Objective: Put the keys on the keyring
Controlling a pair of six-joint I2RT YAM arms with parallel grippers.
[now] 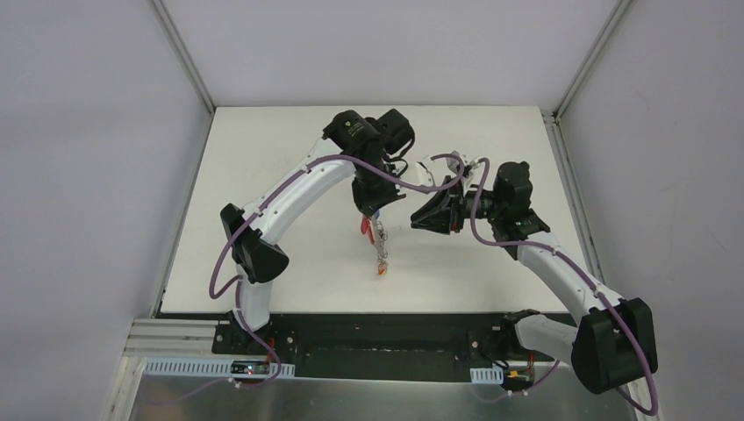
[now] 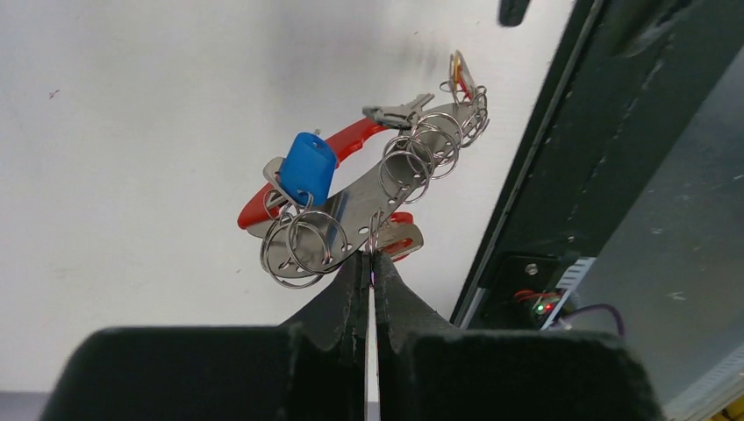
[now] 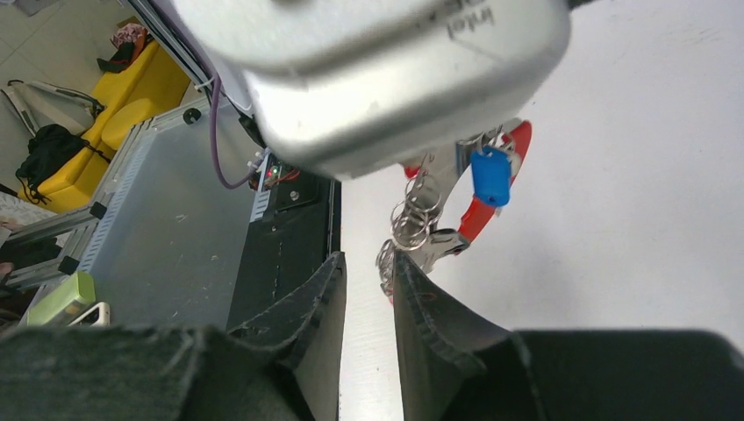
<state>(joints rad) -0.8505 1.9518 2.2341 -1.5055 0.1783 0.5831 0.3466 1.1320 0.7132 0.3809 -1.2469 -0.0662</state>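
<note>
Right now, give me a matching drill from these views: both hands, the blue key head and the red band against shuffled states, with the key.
Things
1. left hand
2. right hand
3. blue key head
4. red band

States
A. open, fingers apart
B. curved, along the back edge of the keyring
C. shut on the keyring's near edge
D. lying against the keyring, beside grey rings

Pairs: 1-C, 2-A, 3-D, 4-B
</note>
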